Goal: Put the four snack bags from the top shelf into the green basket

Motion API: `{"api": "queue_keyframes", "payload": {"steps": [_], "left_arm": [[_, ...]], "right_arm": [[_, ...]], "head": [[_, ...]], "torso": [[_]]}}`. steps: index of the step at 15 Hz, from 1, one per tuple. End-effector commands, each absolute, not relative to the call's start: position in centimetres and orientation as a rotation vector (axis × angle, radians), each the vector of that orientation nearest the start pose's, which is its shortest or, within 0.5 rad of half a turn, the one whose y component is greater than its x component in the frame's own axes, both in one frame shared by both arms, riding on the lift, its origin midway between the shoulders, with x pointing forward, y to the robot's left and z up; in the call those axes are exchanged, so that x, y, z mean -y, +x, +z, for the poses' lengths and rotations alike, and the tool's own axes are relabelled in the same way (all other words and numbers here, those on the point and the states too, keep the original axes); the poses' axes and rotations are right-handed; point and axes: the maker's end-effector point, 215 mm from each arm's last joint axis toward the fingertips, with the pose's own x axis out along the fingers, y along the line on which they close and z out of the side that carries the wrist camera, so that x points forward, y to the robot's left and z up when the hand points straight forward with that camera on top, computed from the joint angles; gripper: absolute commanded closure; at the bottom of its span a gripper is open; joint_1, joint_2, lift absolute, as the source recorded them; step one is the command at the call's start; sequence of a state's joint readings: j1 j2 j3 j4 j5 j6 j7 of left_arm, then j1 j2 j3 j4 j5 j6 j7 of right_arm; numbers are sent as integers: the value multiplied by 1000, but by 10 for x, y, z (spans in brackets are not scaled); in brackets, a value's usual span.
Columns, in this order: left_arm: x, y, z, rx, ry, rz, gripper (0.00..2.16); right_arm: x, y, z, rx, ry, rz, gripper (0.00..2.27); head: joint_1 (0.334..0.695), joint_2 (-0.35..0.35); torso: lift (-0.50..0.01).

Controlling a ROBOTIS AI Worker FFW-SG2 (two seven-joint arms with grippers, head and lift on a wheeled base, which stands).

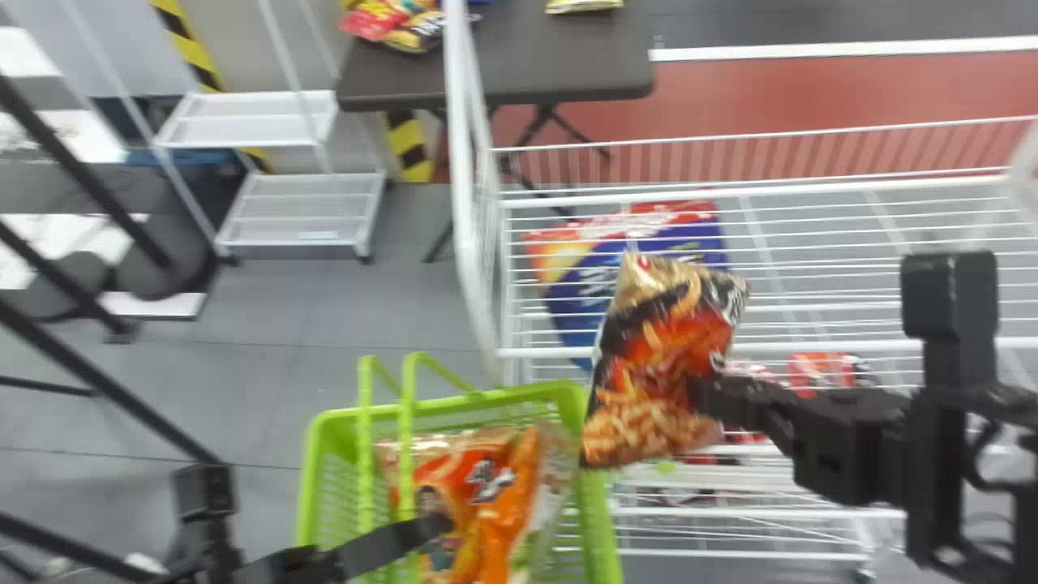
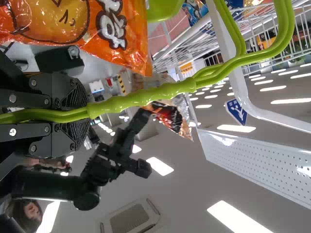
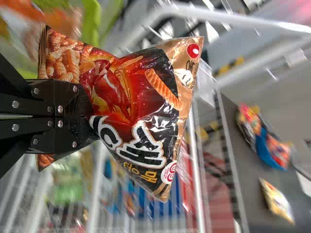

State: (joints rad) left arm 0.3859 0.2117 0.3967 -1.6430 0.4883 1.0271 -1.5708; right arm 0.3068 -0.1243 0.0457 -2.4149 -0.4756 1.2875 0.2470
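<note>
Snack bag (image 3: 141,92), pinched in my right gripper (image 3: 88,116), fingers nearly closed, near the green basket (image 1: 598,511), could snag the raised handles (image 2: 155,94), clamped by my left gripper (image 2: 87,114), and slip if lowered jutting sideways.

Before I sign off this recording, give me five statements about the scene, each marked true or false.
1. The right claw grips a black, red and gold snack bag. True.
2. The left claw holds nothing. False: it is closed on the handles of the green basket.
3. An orange snack bag is inside the green basket. True.
4. The dark table has only boxes on it. False: snack bags lie there.
5. A white wire rack stands beside the green basket. True.
</note>
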Motion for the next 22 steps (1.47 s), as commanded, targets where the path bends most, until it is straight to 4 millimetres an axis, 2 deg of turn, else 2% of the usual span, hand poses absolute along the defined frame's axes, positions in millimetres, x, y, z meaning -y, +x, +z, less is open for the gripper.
{"api": "queue_keyframes", "payload": {"steps": [1, 4, 7, 9, 11, 13, 15, 16, 17, 18, 19, 22], "left_arm": [[-212, 260, -422, -600, -1173, -1102, 2148], [-211, 261, -420, -597, -1177, -1106, 2148], [-206, 261, -418, -602, -1186, -1120, 2148], [-202, 260, -416, -609, -1200, -1126, 2148], [-201, 260, -415, -611, -1203, -1130, 2148], [-199, 260, -414, -611, -1202, -1136, 2148], [-199, 260, -414, -612, -1203, -1138, 2148], [-199, 260, -414, -612, -1203, -1138, 2148], [-199, 260, -414, -614, -1203, -1137, 2148], [-199, 260, -414, -614, -1203, -1137, 2148], [-199, 261, -414, -613, -1201, -1137, 2148], [-200, 261, -414, -616, -1197, -1138, 2148]], "right_arm": [[22, 332, -385, -808, 289, 749, 2256], [-6, 315, -415, -895, 323, 810, 2256], [-33, 322, -442, -910, 416, 847, 2256], [-49, 333, -453, -892, 448, 861, 2256], [-63, 331, -468, -935, 452, 880, 2256], [-79, 329, -475, -969, 465, 909, 2256], [-84, 325, -477, -986, 443, 924, 2256], [-80, 314, -482, -1040, 427, 934, 2000], [-73, 307, -485, -1071, 418, 934, 1413], [-65, 305, -480, -1073, 395, 930, 194], [-53, 304, -475, -1068, 380, 918, -2], [-25, 301, -447, -1053, 387, 912, 46]], "head": [[695, 267], [695, 350], [695, 350], [695, 350], [695, 350], [695, 350], [695, 350], [695, 350], [695, 350], [695, 350], [695, 350], [695, 350]], "torso": [[0], [0], [0], [0], [0], [0], [0], [0], [0], [0], [0], [0]]}}
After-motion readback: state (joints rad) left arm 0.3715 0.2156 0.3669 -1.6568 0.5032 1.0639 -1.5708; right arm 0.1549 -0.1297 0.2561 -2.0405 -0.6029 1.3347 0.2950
